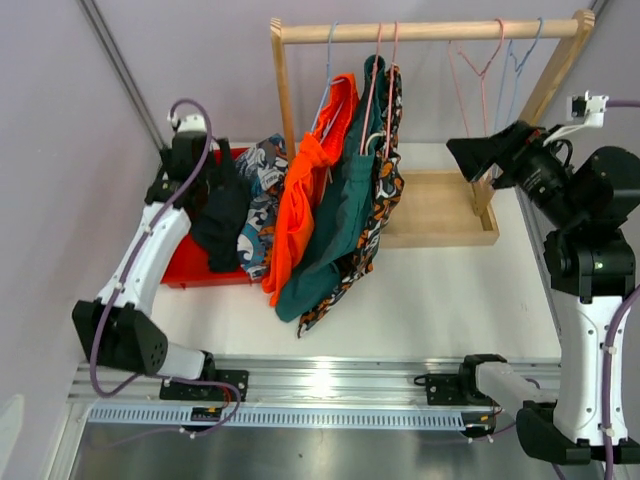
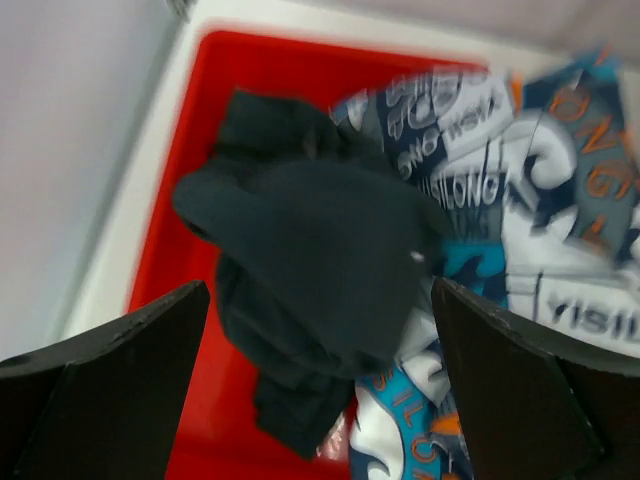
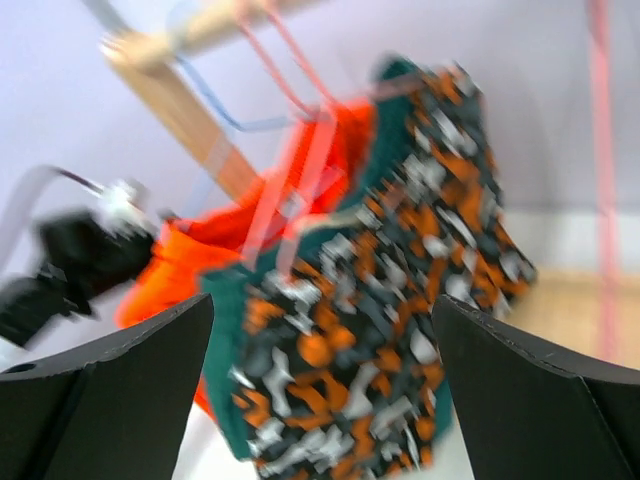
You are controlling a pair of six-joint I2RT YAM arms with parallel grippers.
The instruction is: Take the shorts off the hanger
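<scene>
Now: left gripper (image 2: pixel 320 295) spread wide, empty, above red bin (image 2: pixel 270 70) at table's (image 1: pixel 450 290) left edge. Navy shorts (image 2: pixel 300 200) lie loose in bin, blue-white print shorts (image 2: pixel 540 200) toward bin's right edge. Right gripper (image 3: pixel 320 300) fully spread, nothing held, facing rack (image 1: pixel 430 30) at table's far edge. Orange shorts (image 1: pixel 300 200), teal shorts (image 1: pixel 335 230) and orange-black-white print shorts (image 1: pixel 385 190) hang bunched near rail's left end. Likely next target: print pair, nearest right gripper. Pinch fabric only, never hanger wire; pull down and outward so waistband slips free; avoid dragging teal pair along.
</scene>
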